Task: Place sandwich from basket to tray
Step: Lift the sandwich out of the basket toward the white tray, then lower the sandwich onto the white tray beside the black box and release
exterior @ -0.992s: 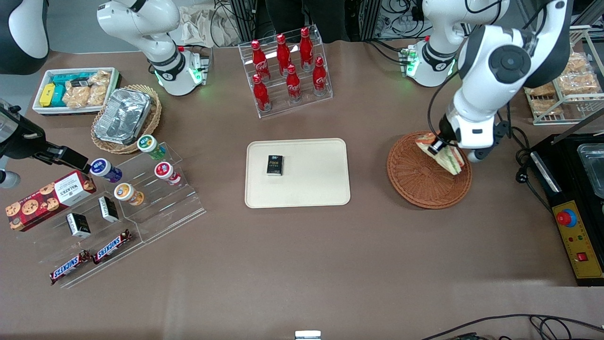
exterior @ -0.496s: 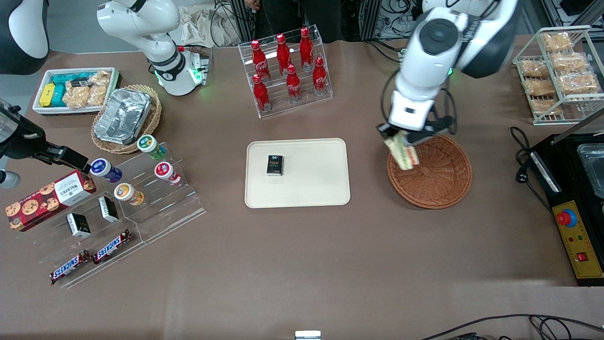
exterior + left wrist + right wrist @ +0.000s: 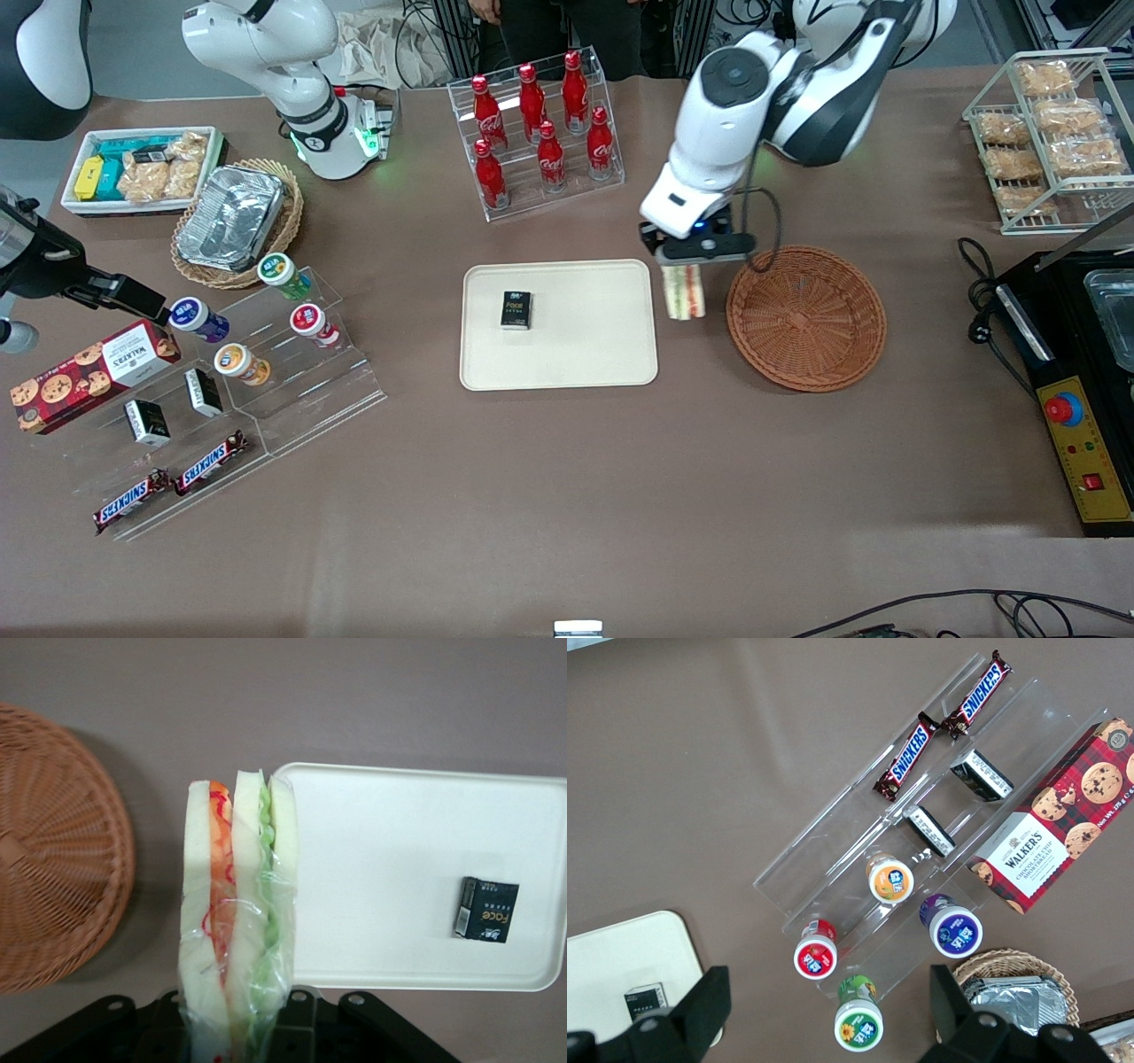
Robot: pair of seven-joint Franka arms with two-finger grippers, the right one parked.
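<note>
Sandwich (image 3: 684, 292) is clamped in my gripper (image 3: 690, 262), hanging clear of the table over the bare strip between the tray (image 3: 567, 372) and the basket (image 3: 806, 354). The basket holds nothing now.

Key relation for the next leg: the tray lies just beside the sandwich, toward the parked arm's end of the table. In the wrist view the sandwich (image 3: 235, 921) sits with one bread face right at the tray's rounded corner (image 3: 297, 780), so I judge a short sideways carry puts it over the tray floor. Its long axis runs out from the gripper (image 3: 235, 1028), roughly parallel to the tray's short edge, with the filling layers on edge. It hangs by one end, held in a clear wrapper.

Edges: the low rim must be cleared; I judge the present height enough, though I cannot tell the gap exactly.

Open room: the small black box (image 3: 516, 310) lies on the tray toward the parked arm's end, well apart from the sandwich. The half of the tray nearest the gripper is bare cream surface (image 3: 381, 886), so that is my target. The bottle rack (image 3: 536, 133) stands farther from the front camera than the tray, out of the carry line.

Risk, as I judge it: the wedge may tip onto a face on release.
</note>
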